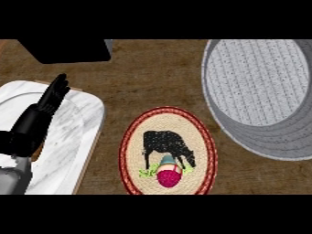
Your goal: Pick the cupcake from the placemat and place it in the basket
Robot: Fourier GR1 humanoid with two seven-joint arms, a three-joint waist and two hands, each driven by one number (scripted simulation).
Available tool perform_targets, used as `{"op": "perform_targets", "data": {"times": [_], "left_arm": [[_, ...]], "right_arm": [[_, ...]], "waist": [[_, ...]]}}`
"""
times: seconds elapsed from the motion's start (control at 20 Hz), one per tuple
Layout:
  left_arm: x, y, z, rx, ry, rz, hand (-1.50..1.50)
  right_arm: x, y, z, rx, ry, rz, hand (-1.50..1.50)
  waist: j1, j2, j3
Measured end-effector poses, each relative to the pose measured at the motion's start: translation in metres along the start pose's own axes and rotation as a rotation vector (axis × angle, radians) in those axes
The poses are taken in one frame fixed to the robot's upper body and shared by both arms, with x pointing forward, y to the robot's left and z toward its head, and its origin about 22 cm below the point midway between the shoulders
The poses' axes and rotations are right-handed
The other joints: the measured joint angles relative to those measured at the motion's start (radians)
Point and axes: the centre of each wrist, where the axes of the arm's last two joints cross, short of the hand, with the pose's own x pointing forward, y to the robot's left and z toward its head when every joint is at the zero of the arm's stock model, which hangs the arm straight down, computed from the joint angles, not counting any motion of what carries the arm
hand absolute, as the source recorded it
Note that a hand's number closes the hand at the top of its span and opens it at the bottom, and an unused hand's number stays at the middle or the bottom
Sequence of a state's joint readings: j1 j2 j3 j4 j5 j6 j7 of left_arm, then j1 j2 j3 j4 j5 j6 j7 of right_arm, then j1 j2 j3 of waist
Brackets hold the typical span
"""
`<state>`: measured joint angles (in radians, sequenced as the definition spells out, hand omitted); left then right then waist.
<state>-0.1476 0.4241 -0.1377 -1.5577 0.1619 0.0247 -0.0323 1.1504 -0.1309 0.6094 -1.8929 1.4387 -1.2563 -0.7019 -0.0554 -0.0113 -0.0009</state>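
Our left hand [30, 125] is hanging nearest, at the view's left over a white marble slab [77, 137], fingers straight and released, holding nothing. We are seeing the cupcake [169, 173] sitting on the lower part of the oval placemat [134, 137], well apart from the hand. The grey basket [266, 132] is lying on the wooden tabletop [151, 77], just right of the placemat.

No words, numbers, labels or brand marks can be read anywhere in the head view. The only sign-like mark is a picture: a black cow silhouette [166, 145] printed on the oval placemat [200, 132], without any lettering beside it. The grey basket [280, 141], the marble slab [77, 137] and the dark box [67, 50] carry no writing.
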Motion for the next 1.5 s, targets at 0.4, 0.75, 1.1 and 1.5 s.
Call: {"op": "perform_targets", "data": {"times": [0.4, 0.75, 1.1, 1.5], "left_arm": [[0.002, -0.009, -0.009, -0.035, -0.012, 0.004, 0.00], [0.003, -0.011, -0.009, -0.049, -0.018, 0.006, 0.00], [0.004, -0.013, -0.007, -0.039, -0.021, -0.005, 0.00], [0.001, -0.008, -0.009, -0.048, -0.020, 0.002, 0.00]], "right_arm": [[0.014, 0.020, -0.009, -0.084, -0.007, 0.020, -1.50], [-0.005, 0.055, -0.036, -0.171, -0.035, 0.014, -1.50], [-0.021, 0.066, -0.051, -0.203, -0.048, 0.010, -1.50], [-0.032, 0.081, -0.061, -0.179, -0.089, 0.019, -1.50]], "waist": [[0.038, 0.009, 0.001], [0.050, 0.012, 0.001], [0.041, 0.005, -0.013], [0.043, 0.006, -0.013]]}}
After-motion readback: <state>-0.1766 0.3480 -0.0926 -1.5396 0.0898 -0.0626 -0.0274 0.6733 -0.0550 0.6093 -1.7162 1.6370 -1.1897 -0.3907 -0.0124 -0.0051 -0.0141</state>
